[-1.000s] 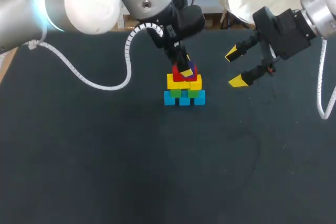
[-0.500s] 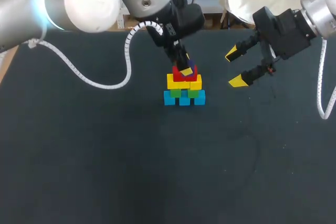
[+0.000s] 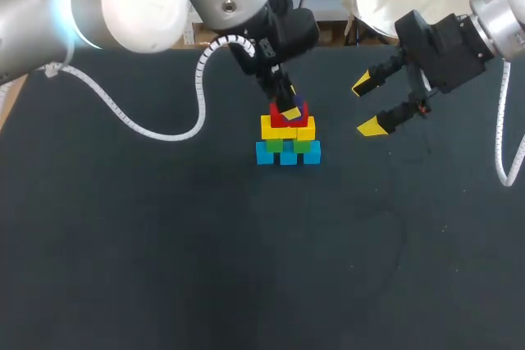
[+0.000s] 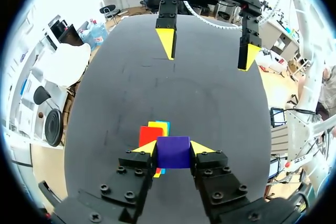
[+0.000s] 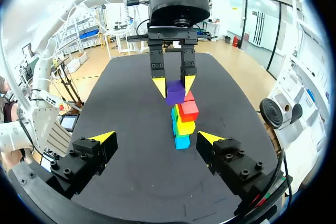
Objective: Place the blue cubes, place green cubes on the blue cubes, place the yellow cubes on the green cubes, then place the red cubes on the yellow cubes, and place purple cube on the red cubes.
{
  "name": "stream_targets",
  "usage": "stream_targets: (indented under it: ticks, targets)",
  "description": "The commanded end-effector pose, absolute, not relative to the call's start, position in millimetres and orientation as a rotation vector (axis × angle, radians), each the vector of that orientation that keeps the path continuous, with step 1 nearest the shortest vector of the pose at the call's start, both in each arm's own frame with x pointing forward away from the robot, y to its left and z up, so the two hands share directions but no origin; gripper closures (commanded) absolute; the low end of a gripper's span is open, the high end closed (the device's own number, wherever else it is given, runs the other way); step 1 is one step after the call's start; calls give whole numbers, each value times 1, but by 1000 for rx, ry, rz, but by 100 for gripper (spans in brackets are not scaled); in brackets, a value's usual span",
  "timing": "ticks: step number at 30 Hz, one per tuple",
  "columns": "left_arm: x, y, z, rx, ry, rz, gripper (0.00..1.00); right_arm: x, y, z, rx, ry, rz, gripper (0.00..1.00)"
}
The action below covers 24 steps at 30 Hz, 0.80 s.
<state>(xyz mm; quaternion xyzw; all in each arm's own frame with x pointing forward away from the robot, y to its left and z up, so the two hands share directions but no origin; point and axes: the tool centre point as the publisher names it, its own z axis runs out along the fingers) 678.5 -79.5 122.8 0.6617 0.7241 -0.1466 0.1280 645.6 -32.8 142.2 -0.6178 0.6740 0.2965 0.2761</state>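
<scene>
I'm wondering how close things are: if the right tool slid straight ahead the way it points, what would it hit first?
Probably the cube stack, straight ahead of the open right tool; the left tool, holding the purple cube at the stack's top, lies just beyond. Depth is hard to judge.

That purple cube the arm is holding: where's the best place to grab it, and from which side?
By two opposite flat sides, coming straight down from above, as the left hand grips the purple cube now. Its flat, parallel faces suit a two-sided pinch, and a grip from above leaves the bottom face free to sit on the red cubes below.
</scene>
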Motion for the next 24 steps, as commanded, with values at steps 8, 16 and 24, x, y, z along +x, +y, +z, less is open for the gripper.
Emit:
stream_targets:
  ticks: [8, 16, 24]
  targets:
    - [687, -81, 117, 1925, 2122, -426, 100, 645, -33, 142, -1659, 1808, 797, 0]
    - [690, -78, 116, 1917, 2133, -422, 100, 645, -33, 142, -1659, 1808, 797, 0]
    - [693, -78, 117, 1912, 2134, -421, 100, 645, -33, 142, -1659, 1808, 797, 0]
